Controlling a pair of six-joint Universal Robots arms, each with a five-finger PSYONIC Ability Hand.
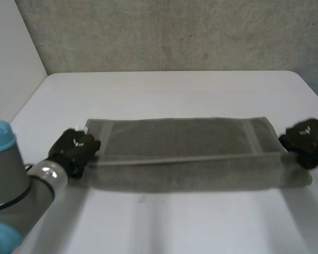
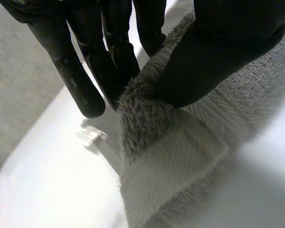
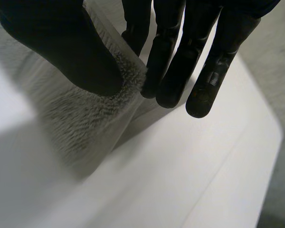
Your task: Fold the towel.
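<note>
Head view placed the left hand (image 1: 74,148) at the left end of a grey towel (image 1: 180,138), which stretched as a long band from side to side across the middle of the white table (image 1: 164,90). In the left wrist view this hand's thumb pressed onto a bunched corner of the terry cloth while its straight fingers (image 2: 80,85) met the cloth from the other side, so the corner was pinched between them. A small white label (image 2: 91,135) stuck out at the towel's edge just past the fingertips. Pale woven stripes crossed the towel near each short end. At the right end sat the right hand (image 1: 307,140). Its own wrist view showed the thumb and straight fingers (image 3: 213,71) nipping the towel's corner, with the cloth sloping from that pinch down to the table.
</note>
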